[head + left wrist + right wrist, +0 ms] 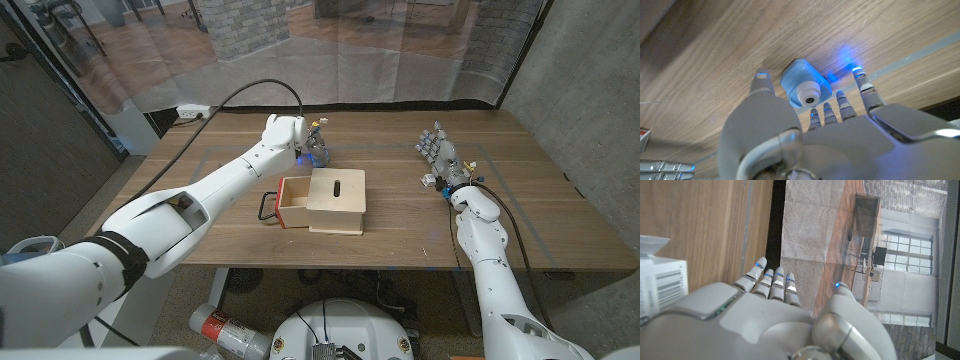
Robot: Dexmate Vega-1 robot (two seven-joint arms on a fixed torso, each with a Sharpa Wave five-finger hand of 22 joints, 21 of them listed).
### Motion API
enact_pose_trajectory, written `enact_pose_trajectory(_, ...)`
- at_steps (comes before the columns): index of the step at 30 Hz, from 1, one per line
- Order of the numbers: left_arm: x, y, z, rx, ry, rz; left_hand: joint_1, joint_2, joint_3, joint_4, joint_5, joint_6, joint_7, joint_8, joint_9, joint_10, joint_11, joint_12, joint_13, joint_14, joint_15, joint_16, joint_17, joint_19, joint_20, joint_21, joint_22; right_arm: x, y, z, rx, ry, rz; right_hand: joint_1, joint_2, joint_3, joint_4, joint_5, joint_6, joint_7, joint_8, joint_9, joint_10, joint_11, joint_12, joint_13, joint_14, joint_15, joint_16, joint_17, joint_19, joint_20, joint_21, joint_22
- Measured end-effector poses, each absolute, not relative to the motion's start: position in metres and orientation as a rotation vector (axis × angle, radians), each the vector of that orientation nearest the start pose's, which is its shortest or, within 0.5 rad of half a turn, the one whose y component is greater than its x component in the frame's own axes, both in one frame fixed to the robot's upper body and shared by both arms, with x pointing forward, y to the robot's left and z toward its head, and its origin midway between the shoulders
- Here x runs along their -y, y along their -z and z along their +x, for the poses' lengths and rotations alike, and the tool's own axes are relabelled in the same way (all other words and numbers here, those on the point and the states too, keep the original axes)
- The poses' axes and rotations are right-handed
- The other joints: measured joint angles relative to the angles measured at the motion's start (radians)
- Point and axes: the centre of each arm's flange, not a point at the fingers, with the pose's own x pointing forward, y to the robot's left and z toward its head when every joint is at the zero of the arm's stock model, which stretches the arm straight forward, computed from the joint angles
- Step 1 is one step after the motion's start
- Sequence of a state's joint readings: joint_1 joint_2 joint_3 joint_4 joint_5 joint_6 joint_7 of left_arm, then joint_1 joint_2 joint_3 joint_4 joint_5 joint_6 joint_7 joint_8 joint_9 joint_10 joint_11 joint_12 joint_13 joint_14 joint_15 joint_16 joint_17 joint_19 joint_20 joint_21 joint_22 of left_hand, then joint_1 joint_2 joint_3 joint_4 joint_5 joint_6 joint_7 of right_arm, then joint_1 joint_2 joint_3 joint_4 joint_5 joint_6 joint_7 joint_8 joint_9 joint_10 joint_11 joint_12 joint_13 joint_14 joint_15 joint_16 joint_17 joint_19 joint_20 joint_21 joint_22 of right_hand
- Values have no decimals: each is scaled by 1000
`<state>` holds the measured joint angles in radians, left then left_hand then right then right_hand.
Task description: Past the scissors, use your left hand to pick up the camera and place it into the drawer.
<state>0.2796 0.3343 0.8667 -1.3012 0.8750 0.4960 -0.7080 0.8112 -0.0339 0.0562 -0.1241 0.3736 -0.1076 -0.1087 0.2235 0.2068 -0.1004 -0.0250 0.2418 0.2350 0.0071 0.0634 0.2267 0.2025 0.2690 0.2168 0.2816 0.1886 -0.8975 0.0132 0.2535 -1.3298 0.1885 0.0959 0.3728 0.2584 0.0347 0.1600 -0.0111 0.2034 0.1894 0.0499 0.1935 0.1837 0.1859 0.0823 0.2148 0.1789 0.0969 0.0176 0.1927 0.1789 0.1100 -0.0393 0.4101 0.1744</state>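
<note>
On my left wrist feed the camera [806, 89] is a small pale-blue rounded block with a white lens ring and dark centre, lying on the table [715, 60]. My left hand [805, 135] sits over it, fingers [860, 82] spread either side, holding nothing. In the head view it lies just past the light wooden box [336, 200], whose drawer [291, 203] is pulled out; I cannot make out any contents. My right hand [440, 160] stands apart, fingers loosely extended, empty.
</note>
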Motion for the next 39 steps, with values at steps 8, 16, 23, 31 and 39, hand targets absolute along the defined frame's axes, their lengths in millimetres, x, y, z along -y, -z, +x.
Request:
enact_pose_trajectory(8,-107,-85,691,24,175,1656,39,13,7,-7,0,72,-4,21,5,46,-13,23,5,40,-5,2,5,67,0,8,-3,310,45,652,585,-162,197,0,0,0,0,0,0,0,0,0,0,0,0,0,0,0,0,0,4,4,0,0)
enact_pose_trajectory(16,-105,-84,693,34,161,1646,108,42,24,-20,-22,160,32,47,5,126,-43,51,13,115,-35,25,5,152,-2,17,-4,313,47,653,581,-159,200,0,0,0,0,0,0,0,0,0,0,0,0,0,0,0,0,0,4,4,0,0)
enact_pose_trajectory(23,-103,-81,694,41,149,1636,169,55,42,-25,-44,219,91,58,2,202,-80,70,14,188,-62,40,5,232,-4,25,-10,312,46,653,583,-162,200,0,0,0,0,0,0,0,0,0,0,0,0,0,5,5,0,0,3,4,-8,0)
enact_pose_trajectory(31,-101,-75,693,58,130,1615,274,89,92,-36,-93,303,103,74,-2,291,-71,85,18,288,-82,61,10,376,-9,59,-6,312,46,653,584,-164,199,0,0,-2,-2,0,0,0,0,0,0,0,0,0,9,2,0,0,3,4,-8,0)
enact_pose_trajectory(39,-101,-77,693,93,78,1585,336,104,130,-42,-144,341,116,81,1,322,-61,91,23,314,-66,72,22,461,-20,74,-10,309,44,655,582,-172,197,0,0,-4,-4,0,0,0,0,0,0,0,0,0,9,2,0,0,3,4,-8,0)
